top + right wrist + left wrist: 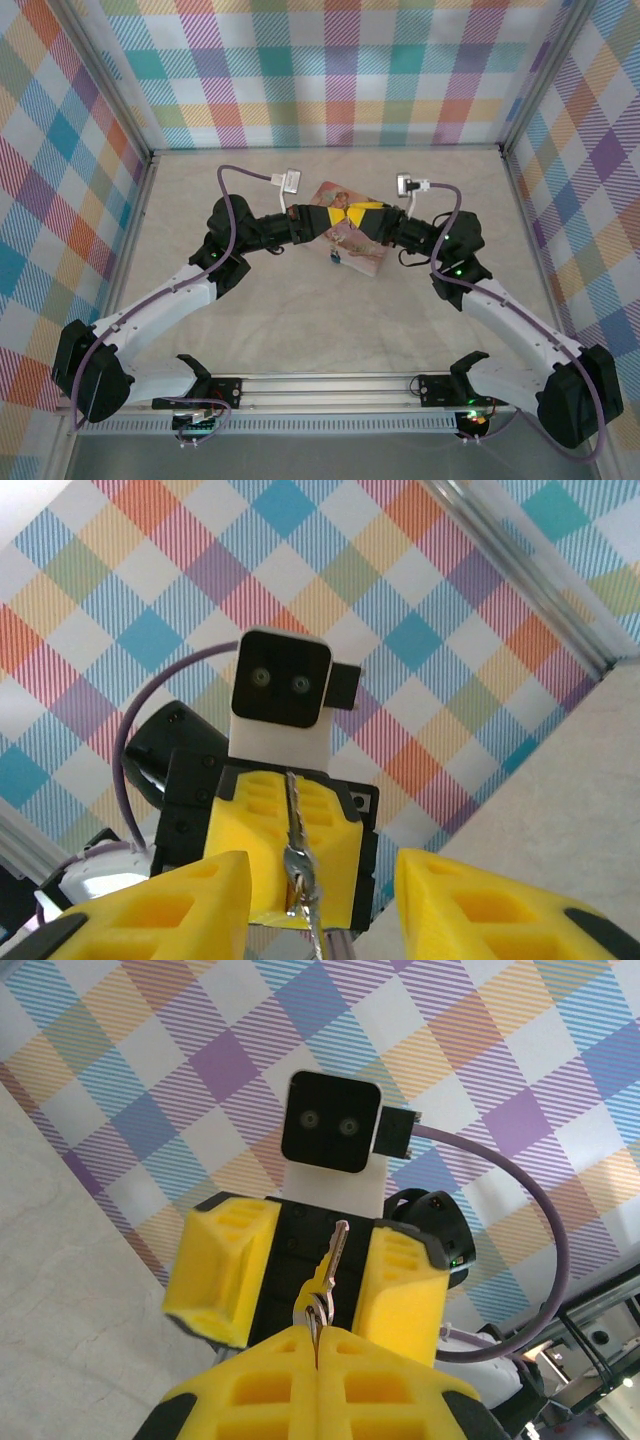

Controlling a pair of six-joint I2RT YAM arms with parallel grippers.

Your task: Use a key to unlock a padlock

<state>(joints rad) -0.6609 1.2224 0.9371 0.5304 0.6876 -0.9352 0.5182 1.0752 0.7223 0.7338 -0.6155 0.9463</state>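
Left end effector point(318, 1350) pressed together, pinching key point(334, 1255) by ring end, blade pointing at right end effector point(320, 905). Right one spread partway, fingers point(150, 910) flanking key, not touching, holding nothing. Both meet above pink tin point(360, 255) on surface point(300, 320). Padlock point(334, 258): small blue-grey speck at tin's near edge.

Pastel plaid walls point(330, 70) w/ pale marbled table point(330, 330), evenly lit.
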